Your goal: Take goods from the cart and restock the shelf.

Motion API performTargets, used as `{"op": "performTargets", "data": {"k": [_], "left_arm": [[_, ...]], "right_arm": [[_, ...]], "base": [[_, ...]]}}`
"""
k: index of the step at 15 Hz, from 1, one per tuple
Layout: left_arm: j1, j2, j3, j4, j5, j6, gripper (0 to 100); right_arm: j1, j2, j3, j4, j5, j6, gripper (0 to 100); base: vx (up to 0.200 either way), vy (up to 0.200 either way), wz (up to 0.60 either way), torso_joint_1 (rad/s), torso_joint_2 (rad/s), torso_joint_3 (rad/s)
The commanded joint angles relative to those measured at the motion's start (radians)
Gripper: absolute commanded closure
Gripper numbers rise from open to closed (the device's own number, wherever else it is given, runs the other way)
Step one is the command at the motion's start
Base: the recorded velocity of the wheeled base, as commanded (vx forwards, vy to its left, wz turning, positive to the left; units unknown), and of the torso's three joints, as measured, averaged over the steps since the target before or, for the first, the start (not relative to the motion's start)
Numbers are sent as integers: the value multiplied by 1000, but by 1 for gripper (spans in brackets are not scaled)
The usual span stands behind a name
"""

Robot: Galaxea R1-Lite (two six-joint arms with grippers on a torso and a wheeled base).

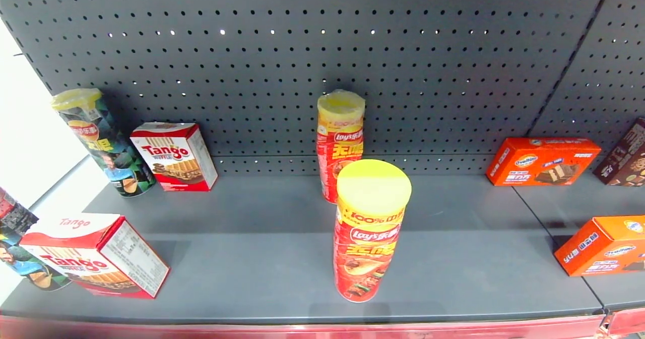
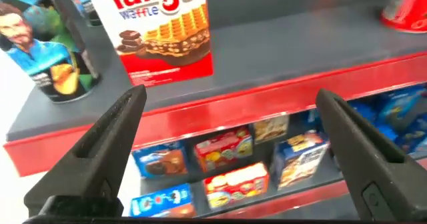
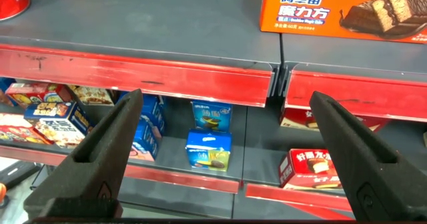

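On the grey shelf [image 1: 262,258] stand two red chip cans with yellow lids, one near the front [image 1: 369,230] and one behind it by the pegboard [image 1: 339,142]. My left gripper [image 2: 230,104] hangs open below the shelf's red front edge [image 2: 267,94], facing a red and white wafer box [image 2: 163,31] and a dark chip can [image 2: 50,51]. My right gripper [image 3: 223,104] is open too, in front of the red shelf edge [image 3: 133,67] under an orange chocolate box [image 3: 343,11]. Neither holds anything.
More goods line the shelf: a dark can [image 1: 103,142] and wafer box [image 1: 174,155] at the back left, a wafer box [image 1: 95,256] front left, orange boxes [image 1: 541,160] [image 1: 602,246] on the right. Lower shelves hold blue biscuit boxes [image 3: 209,147] and snack packs [image 2: 230,147].
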Motion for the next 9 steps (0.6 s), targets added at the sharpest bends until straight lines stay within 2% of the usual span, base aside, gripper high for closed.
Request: {"op": "performTargets", "data": {"k": [1,2,3,5,7,9], "left_arm": [[0,1,0,2,45,-6,0],[2,1,0,45,170,11,0],[3,1,0,76,235,-6,0],[2,4,0,62,215,-15,0],[-3,4,0,62,161,-41,0],[-3,4,0,62,160,-44,0]], "right_arm": [[1,2,0,0,1,0,0],[1,2,0,0,1,0,0],[1,2,0,0,1,0,0],[1,2,0,0,1,0,0],[1,2,0,0,1,0,0],[1,2,0,2,1,0,0]], "base": [[0,0,0,0,0,0],[0,0,0,0,0,0],[0,0,0,0,0,0],[0,0,0,0,0,0],[0,0,0,0,0,0],[0,0,0,0,0,0]]}}
